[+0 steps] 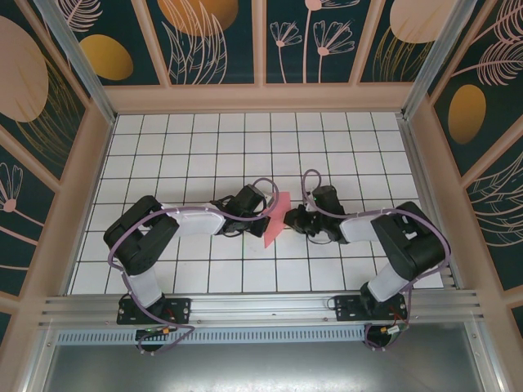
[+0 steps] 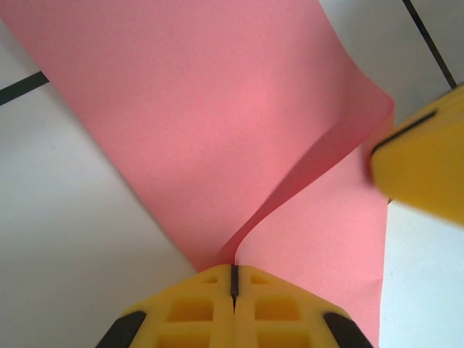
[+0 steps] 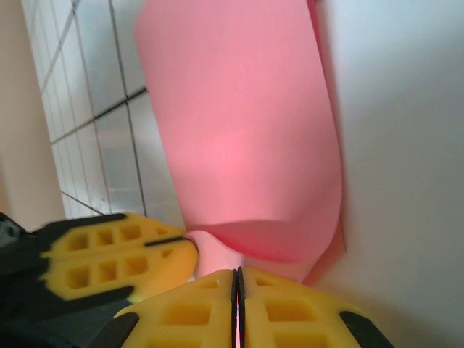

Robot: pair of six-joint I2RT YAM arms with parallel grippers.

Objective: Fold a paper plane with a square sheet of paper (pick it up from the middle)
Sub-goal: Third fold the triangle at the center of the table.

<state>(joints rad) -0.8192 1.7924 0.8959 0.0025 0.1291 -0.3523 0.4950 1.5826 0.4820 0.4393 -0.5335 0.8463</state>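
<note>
- The square sheet of thin salmon-pink paper is partly curled up at the middle of the white grid-tiled tabletop, and both arms reach in to it. Whether its lower edge touches the tiles cannot be told.
- The left gripper is on the left of the sheet with its yellow fingers pressed flat together. The paper comes straight out of the seam between them, so it is pinching the sheet.
- From that pinch a soft ridge runs up through the sheet. It is a bend, not a pressed crease.
- The right gripper is on the right of the sheet, fingers slightly apart. A lobe of paper curls over just beyond them.
- The two sets of fingertips sit very near each other on the same part of the sheet.
- Step in hand, as I judge it: an early fold. The sheet is held by the left gripper only, and the halves are being brought together for the centre crease. Nothing dart-shaped shows yet.
- The next move calls for lining up the sheet's edges and pressing along the ridge to set it. One grip must stay firm while the other shifts, or the thin paper may slip or buckle.
</note>
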